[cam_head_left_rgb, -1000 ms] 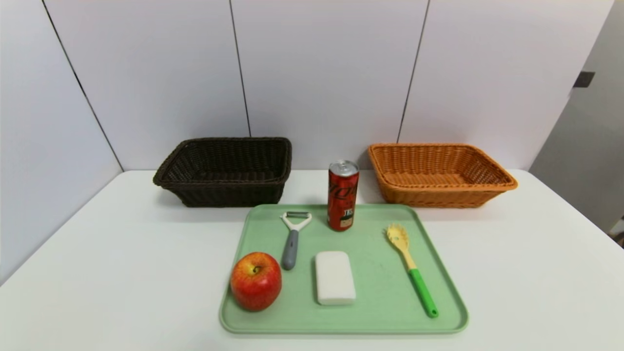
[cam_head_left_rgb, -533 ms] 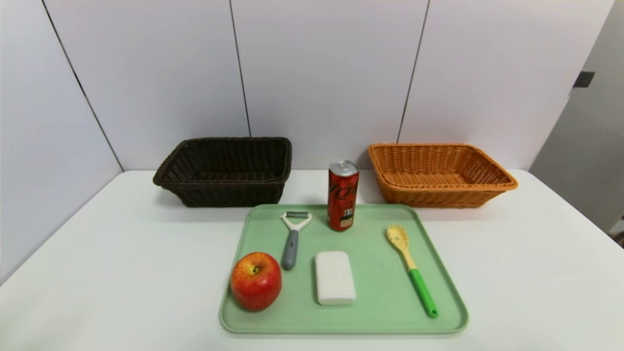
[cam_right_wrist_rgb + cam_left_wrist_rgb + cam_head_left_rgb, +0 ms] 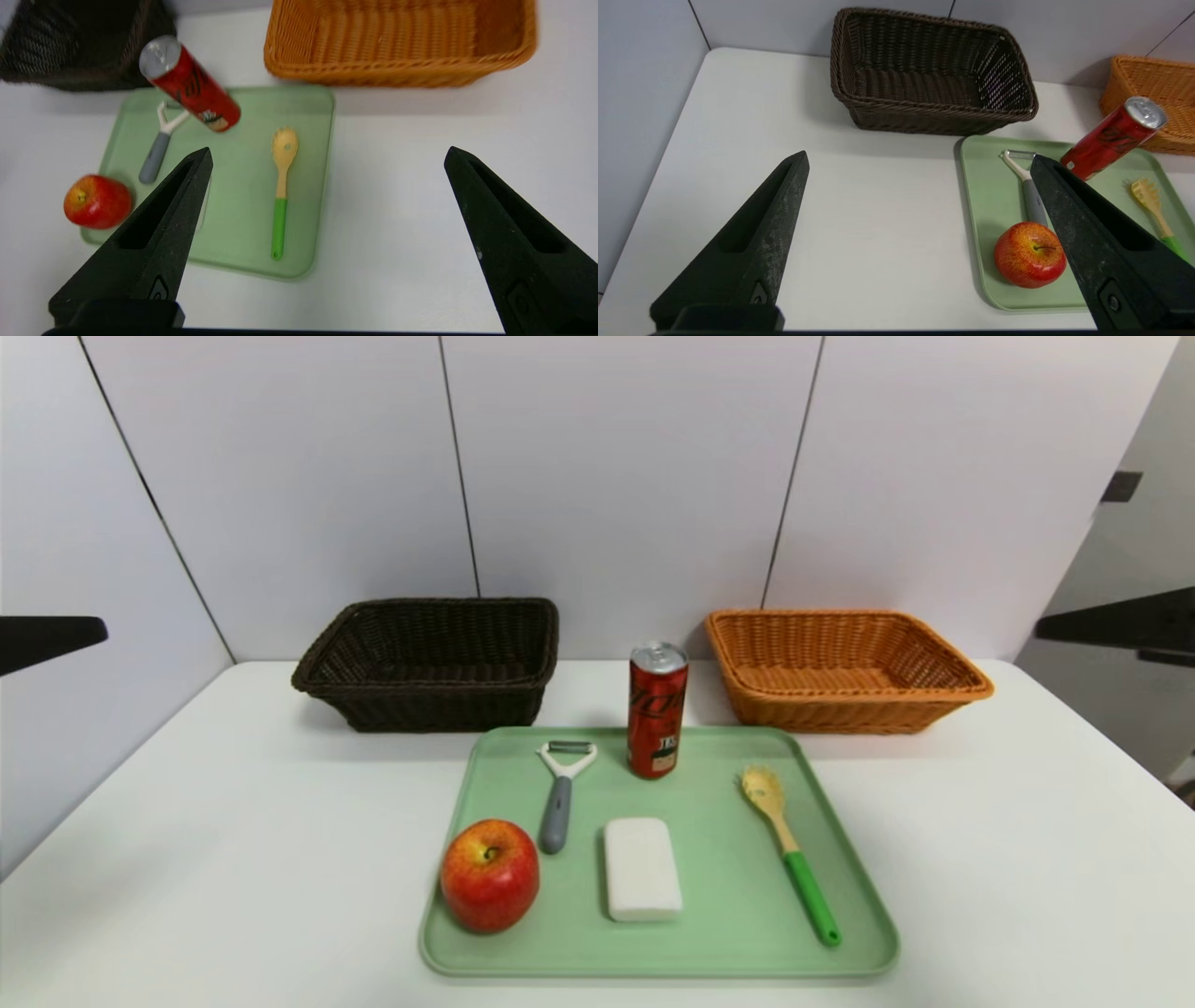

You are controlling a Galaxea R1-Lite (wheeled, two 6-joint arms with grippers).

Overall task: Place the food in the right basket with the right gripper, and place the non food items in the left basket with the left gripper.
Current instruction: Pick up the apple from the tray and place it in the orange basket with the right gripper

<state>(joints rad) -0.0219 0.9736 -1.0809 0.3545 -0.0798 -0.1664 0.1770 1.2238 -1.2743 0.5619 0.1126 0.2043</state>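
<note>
Left claw point(image 3: 920, 158) and right claw point(image 3: 327, 154) hang wide apart, empty, above the worktop point(image 3: 187, 849). Apple point(image 3: 490, 875) sits on the tray point(image 3: 728, 933).

In the right wrist view, the white block point(image 3: 204, 205) was almost wholly hidden behind a gripper finger. The dark basket point(image 3: 70, 51) was cut off at the frame's edge and blurred.

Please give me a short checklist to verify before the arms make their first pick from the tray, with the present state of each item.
1. Left gripper open, holding nothing: ok.
2. Right gripper open, holding nothing: ok.
3. Dark basket has room: ok.
4. Orange basket has room: ok.
5. Apple, can, peeler, white block and spoon lie apart on the tray: ok.
6. White block is food or not: cannot tell.
</note>
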